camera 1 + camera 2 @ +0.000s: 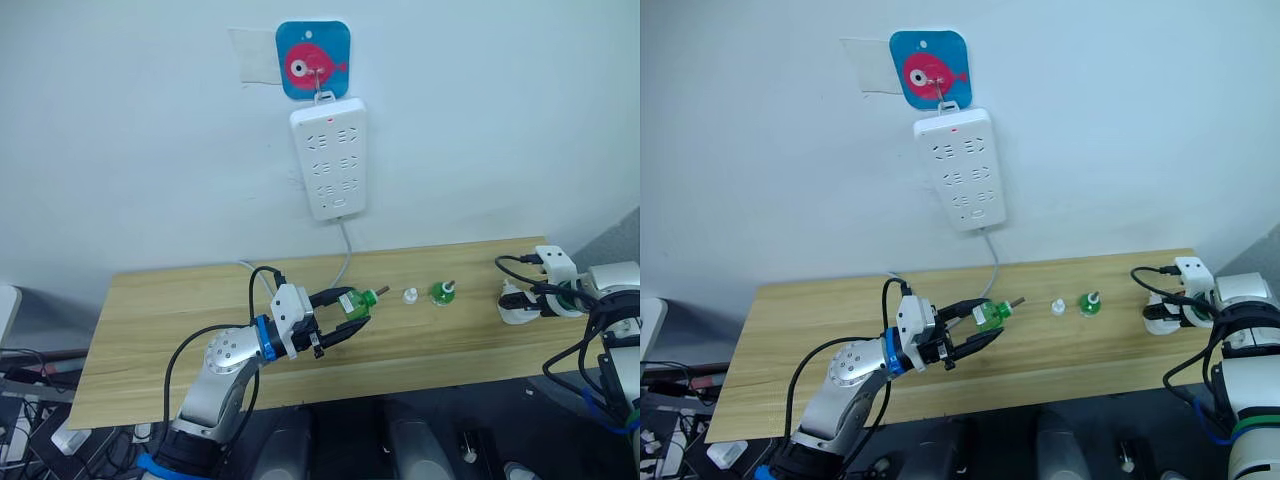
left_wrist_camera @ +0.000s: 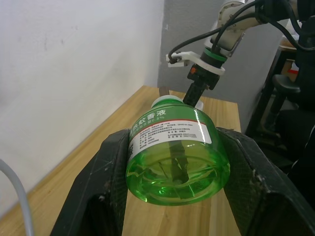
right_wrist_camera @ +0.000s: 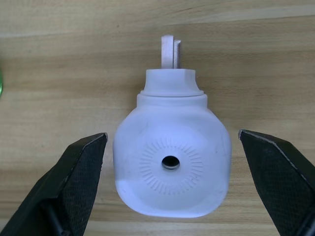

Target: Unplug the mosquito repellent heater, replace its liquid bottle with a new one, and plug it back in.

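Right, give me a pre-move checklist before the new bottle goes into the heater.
1. Heater unplugged and off the strip: ok, it lies on the table, prongs free.
2. Left gripper holding the full green bottle: ok, fingers clamp both sides.
3. Bottle cap off, wick exposed: ok, the wick points toward the right arm, and a small white cap lies on the table.
4. Right gripper holding the heater: not ok, jaws are open on either side, not touching.
5. Old bottle out of the heater: ok, it stands on the table.
6. Heater's bottle opening facing the bottle: not ok.
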Robot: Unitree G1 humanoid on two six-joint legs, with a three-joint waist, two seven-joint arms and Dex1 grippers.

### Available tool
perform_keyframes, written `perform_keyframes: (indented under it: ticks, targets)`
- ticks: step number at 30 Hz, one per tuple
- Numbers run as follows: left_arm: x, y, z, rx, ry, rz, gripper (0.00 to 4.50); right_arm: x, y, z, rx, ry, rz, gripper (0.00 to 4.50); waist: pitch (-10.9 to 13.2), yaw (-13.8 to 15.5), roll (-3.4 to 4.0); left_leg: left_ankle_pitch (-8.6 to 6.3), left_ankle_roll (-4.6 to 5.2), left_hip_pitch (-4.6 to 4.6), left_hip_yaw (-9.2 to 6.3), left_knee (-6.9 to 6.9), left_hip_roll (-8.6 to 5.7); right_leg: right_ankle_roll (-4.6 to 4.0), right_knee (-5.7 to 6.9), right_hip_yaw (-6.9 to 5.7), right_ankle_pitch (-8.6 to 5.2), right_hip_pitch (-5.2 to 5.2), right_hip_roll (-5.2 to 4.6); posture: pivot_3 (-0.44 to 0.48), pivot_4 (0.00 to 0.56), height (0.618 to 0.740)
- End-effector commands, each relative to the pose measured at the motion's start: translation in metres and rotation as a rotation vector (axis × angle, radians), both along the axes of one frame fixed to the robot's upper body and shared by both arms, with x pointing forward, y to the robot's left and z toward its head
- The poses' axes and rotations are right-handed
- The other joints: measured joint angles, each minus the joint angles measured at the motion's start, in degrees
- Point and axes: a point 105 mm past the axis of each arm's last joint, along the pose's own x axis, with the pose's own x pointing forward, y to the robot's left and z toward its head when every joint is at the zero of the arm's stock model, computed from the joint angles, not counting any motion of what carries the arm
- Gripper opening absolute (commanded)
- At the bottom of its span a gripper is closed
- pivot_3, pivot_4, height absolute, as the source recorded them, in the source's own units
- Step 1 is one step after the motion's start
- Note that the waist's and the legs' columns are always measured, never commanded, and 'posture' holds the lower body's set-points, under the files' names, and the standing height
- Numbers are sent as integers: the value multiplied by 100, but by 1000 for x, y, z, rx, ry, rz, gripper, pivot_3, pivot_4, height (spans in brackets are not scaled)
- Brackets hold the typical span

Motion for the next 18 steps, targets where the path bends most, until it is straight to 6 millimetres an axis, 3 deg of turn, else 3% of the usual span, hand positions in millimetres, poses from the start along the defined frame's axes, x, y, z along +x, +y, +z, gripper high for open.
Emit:
perform_keyframes:
  ticks: [1,18]
  targets:
    - [-6,-5,11,-17,-44,-29,2245,1,-2,4,-10,-8,22,4486,0,1,0,0,0,0,0,0,0,0,0,0,0,0,0,20,277,740]
    - [-8,-5,10,-11,-44,-30,2245,3,-3,1,-24,-18,58,4486,1,3,-1,0,0,0,0,0,-1,0,-1,0,0,0,-1,18,282,740]
